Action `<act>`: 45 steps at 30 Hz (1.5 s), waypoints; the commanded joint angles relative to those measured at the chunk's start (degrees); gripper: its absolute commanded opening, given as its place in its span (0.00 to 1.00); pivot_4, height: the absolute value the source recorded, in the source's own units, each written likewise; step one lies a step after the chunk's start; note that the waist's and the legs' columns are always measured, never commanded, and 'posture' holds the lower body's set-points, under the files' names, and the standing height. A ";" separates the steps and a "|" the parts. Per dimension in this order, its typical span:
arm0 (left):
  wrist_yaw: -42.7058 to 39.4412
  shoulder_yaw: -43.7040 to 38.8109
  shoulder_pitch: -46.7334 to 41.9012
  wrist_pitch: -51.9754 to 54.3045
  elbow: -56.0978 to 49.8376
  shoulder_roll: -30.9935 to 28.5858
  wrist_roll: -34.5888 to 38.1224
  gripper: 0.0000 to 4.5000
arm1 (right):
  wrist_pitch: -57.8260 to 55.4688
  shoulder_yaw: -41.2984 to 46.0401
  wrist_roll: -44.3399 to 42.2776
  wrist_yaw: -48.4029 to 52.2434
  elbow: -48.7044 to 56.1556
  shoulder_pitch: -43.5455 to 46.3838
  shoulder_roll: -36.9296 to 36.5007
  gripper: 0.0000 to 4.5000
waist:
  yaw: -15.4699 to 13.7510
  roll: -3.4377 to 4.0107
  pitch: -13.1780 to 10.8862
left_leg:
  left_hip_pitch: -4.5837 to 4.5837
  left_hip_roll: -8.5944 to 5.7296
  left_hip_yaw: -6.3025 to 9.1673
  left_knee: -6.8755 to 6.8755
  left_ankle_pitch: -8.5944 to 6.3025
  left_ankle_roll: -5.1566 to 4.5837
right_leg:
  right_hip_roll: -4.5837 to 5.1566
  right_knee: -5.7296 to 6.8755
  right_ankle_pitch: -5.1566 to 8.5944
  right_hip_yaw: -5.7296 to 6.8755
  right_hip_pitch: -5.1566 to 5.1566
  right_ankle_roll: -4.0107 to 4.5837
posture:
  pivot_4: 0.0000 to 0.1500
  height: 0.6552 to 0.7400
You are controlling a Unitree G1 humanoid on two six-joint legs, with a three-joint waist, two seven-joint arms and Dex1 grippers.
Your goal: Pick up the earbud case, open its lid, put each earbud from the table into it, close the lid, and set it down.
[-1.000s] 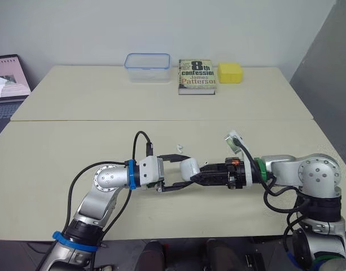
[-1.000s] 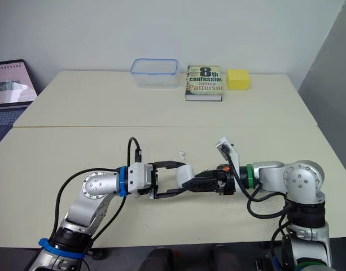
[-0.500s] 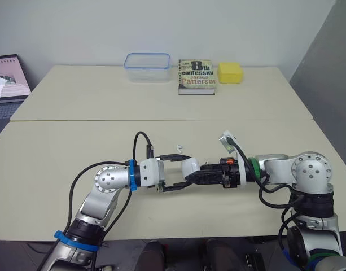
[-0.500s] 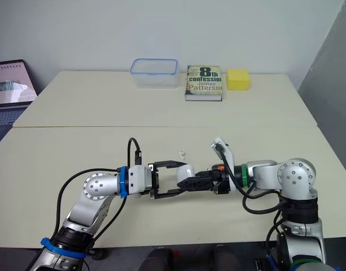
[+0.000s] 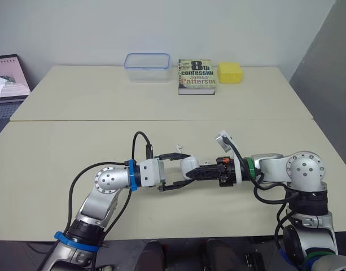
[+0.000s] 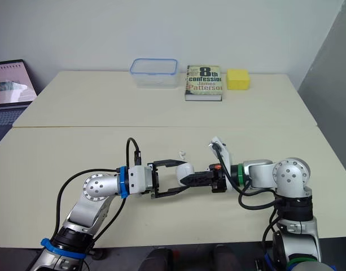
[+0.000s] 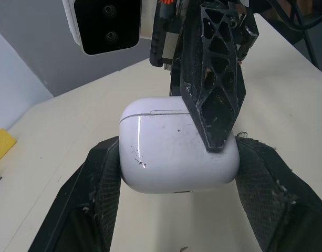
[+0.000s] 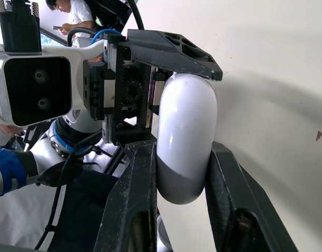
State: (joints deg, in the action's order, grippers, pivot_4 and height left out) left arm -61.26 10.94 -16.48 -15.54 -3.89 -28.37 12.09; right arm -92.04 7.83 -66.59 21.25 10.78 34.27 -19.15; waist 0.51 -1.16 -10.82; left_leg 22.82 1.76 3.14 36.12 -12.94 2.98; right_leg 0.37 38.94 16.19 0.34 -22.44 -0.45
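Near the front edge of a pale cream tabletop (image 5: 60, 152), both arms meet end to end over a white earbud case (image 5: 189, 166) with its lid closed. The left gripper (image 5: 181, 170) clamps the case between its two padded fingers; the right gripper (image 5: 194, 174) pinches the same case from the opposite side. A small white earbud (image 5: 177, 147) lies just beyond them. Along the far edge sit a clear container (image 5: 147, 67), a book (image 5: 197, 76) and a yellow block (image 5: 231, 72). An open laptop (image 5: 6, 84) stands at the left, before a plain pale wall (image 5: 161, 28).
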 commanded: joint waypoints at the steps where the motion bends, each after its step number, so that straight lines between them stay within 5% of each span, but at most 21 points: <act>1: 0.61 0.55 -0.38 -1.29 -1.46 1.21 0.84 0.62 | -0.25 0.96 -0.88 0.23 0.57 1.37 0.58 0.18 | 0.00 0.00 0.00 | 0.00 0.00 0.00 0.00 0.00 0.00 | 0.00 0.00 0.00 0.00 0.00 0.00 | 1.00 0.88; 3: 1.24 0.03 -0.54 -0.32 -1.31 1.49 1.61 0.62 | -0.32 1.03 -0.91 0.30 0.47 1.54 0.55 0.18 | 0.00 0.00 0.00 | 0.00 0.00 0.00 0.00 0.00 0.00 | 0.00 0.00 0.00 0.00 -0.01 0.00 | 1.00 0.88; 9: 0.29 -0.85 -2.83 8.66 -0.52 -2.01 1.64 1.00 | 1.41 -1.79 1.26 2.82 1.62 2.87 -3.32 0.18 | 0.19 0.00 0.00 | 0.01 0.00 0.01 0.00 0.00 0.00 | -0.01 0.00 0.00 0.01 -0.02 0.00 | 1.00 0.88; 15: -0.18 -2.07 -3.61 35.45 -7.46 -9.37 9.36 1.00 | 16.11 -17.43 14.73 17.32 10.03 5.93 -20.93 0.18 | 0.84 0.04 -0.04 | 0.18 -0.01 0.01 -0.03 0.00 0.00 | -0.01 -0.01 0.01 0.01 -0.24 -0.02 | 1.00 0.88; 20: 0.69 -0.04 -5.76 47.62 -15.21 -10.33 12.85 1.00 | 32.32 -30.41 29.04 30.30 14.15 8.49 -31.58 0.18 | 1.12 0.03 -0.07 | 0.23 0.00 0.02 -0.09 0.00 0.00 | -0.01 -0.07 0.05 0.03 -0.33 -0.09 | 1.00 0.88; 26: 4.71 5.49 -11.96 52.74 -16.51 -7.51 8.99 1.00 | 40.73 -35.55 38.35 36.03 14.25 8.70 -32.88 0.18 | 1.11 0.02 -0.09 | 0.23 -0.01 0.00 -0.05 0.00 0.00 | -0.02 -0.04 0.05 -0.01 -0.33 -0.09 | 1.00 0.88; 41: 4.53 11.19 -17.08 53.27 -13.94 -4.74 4.17 1.00 | 42.91 -35.06 44.74 40.00 12.95 7.43 -30.26 0.18 | 1.07 0.00 -0.09 | 0.21 -0.03 -0.03 -0.03 0.01 0.01 | 0.00 0.00 0.04 -0.06 -0.32 -0.08 | 1.00 0.88; 45: 4.18 11.28 -17.44 53.41 -13.69 -4.31 4.20 0.80 | 43.05 -34.92 45.71 40.70 12.95 7.35 -29.92 0.18 | 1.07 0.01 -0.09 | 0.21 -0.02 0.00 -0.03 0.01 0.01 | 0.00 0.02 0.04 -0.03 -0.33 -0.08 | 1.00 0.88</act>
State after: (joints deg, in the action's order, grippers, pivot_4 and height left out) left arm -56.93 22.22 -32.90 38.19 -16.99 -33.16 16.48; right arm -49.78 -28.38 -21.33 61.28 22.71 41.57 -49.06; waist 1.58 -1.15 -10.92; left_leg 23.03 1.74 3.13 36.09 -12.93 2.99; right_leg 0.38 38.96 16.23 0.30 -22.76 -0.53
